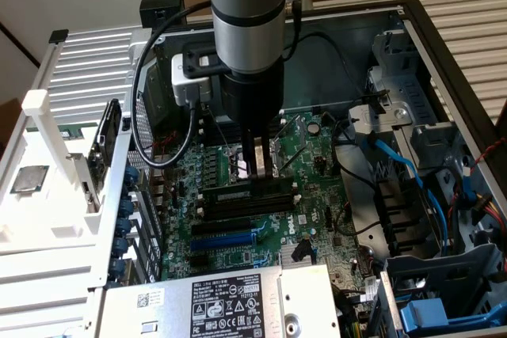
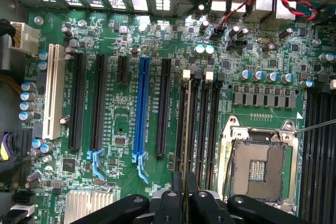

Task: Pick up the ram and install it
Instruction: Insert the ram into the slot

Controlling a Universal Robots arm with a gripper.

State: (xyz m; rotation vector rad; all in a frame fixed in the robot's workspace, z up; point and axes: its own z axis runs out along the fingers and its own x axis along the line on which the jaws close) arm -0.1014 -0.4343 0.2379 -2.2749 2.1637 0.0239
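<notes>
Gripping the ram edge-on at the slots, the gripper seems clamped mid-length; it looks light, stiff and fragile, best held by its edges.

green motherboard | blue expansion slot between black slots | CPU socket | white slot near edge

The ram, thin and dark with a pale upper edge, stands on edge along 1 black memory slot.
</notes>
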